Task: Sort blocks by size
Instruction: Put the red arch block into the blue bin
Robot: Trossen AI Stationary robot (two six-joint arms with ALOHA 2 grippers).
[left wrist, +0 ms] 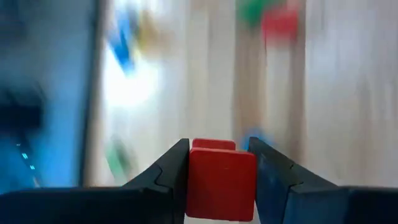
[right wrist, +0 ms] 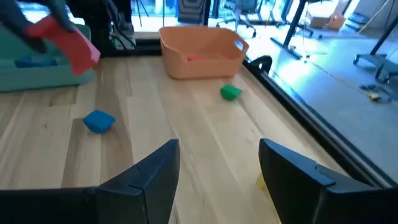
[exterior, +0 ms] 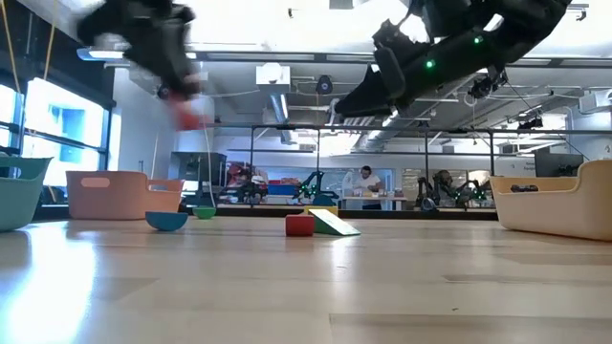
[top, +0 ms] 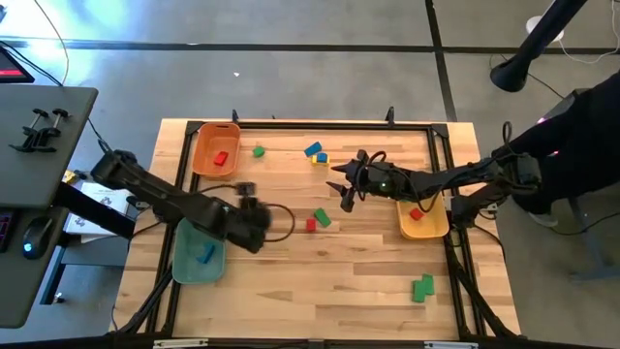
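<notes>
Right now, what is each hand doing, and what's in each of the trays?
Left hand: shut on red block, moving near the teal tray.
Right hand: open, empty, above the table.
Orange tray: holds one red block.
Teal tray: holds one blue block.
Yellow tray: holds one red block.
Other blocks: loose on the table.

L end effector motion-blurred
</notes>
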